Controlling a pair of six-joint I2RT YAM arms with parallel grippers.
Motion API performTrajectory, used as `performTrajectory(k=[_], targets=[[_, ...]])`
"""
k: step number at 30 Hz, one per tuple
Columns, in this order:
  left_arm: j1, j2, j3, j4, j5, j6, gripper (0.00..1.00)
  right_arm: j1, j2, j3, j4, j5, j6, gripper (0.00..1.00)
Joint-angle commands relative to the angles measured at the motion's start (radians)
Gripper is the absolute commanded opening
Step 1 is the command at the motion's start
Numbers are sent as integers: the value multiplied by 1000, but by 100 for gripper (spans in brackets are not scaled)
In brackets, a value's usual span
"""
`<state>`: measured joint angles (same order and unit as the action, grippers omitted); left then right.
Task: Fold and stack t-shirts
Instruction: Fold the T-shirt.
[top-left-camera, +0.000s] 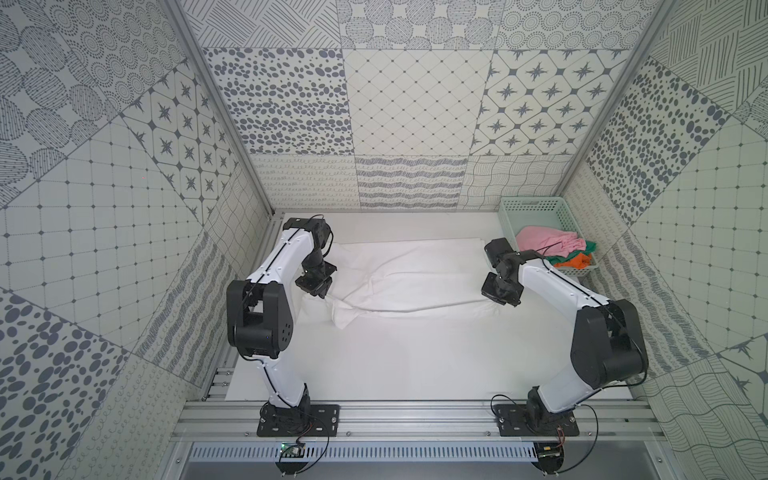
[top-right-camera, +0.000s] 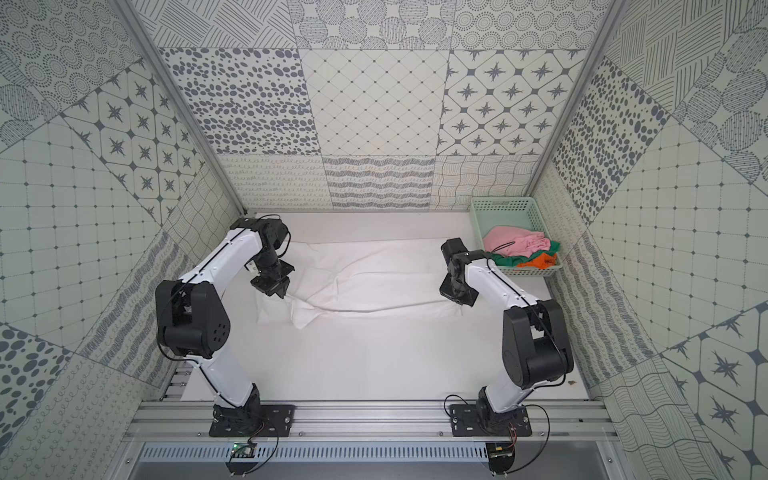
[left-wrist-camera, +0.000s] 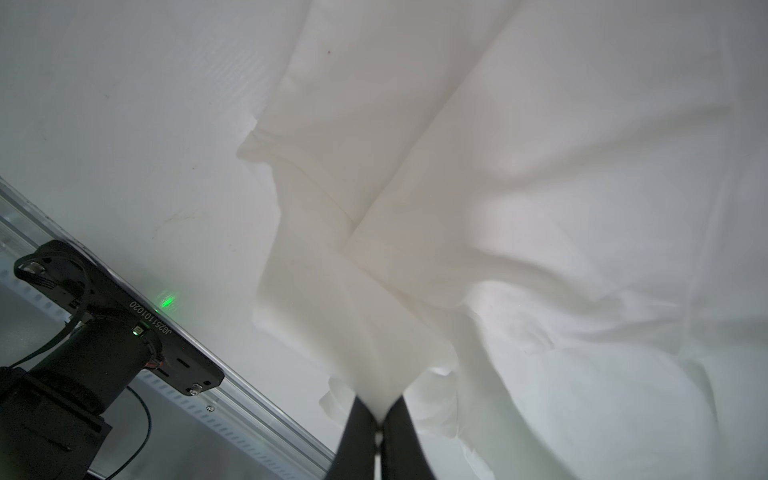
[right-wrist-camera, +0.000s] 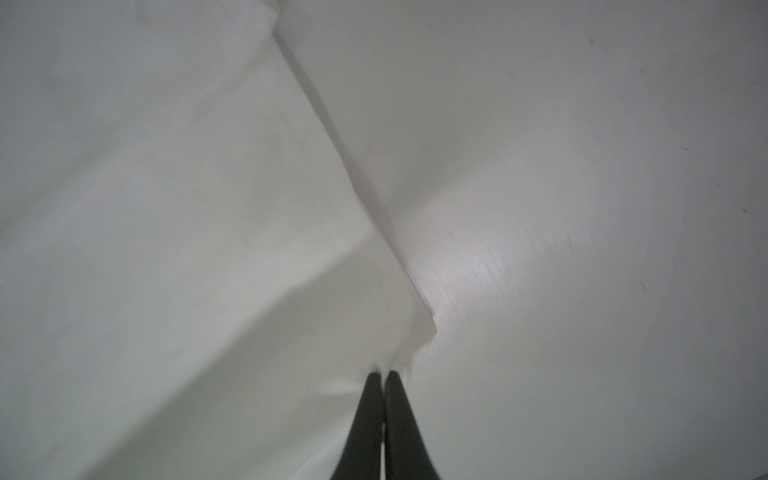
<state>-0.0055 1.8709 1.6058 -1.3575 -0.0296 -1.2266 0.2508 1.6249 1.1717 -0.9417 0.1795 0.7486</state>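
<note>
We have the white t-shirt (top-left-camera: 415, 274) spread across the middle of the worktop (top-left-camera: 395, 365), rumpled towards 7 o'clock. Our left hand (left-wrist-camera: 380, 415) is clenched on a bunch of its cloth at 9 o'clock. Our right hand (right-wrist-camera: 383, 376) is clenched on its very edge at 3 o'clock. We judge that this thin bite could slip on lifting, and uneven pulls would skew the fold. The basket (top-left-camera: 528, 201) at 2 o'clock holds the pink shirt (top-left-camera: 540, 239), green shirt (top-left-camera: 559, 258) and orange shirt (top-left-camera: 575, 262), just behind our right arm (top-left-camera: 552, 282). A wide swing could knock it.
</note>
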Motion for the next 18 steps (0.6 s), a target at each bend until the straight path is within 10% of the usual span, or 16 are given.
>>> performTrajectory(k=[1, 18], targets=[[16, 69, 108, -54, -17, 21, 0, -5, 41, 69, -17, 49, -48, 0], [35, 310, 515, -141, 18, 19, 0, -43, 256, 405, -52, 75, -137, 0]])
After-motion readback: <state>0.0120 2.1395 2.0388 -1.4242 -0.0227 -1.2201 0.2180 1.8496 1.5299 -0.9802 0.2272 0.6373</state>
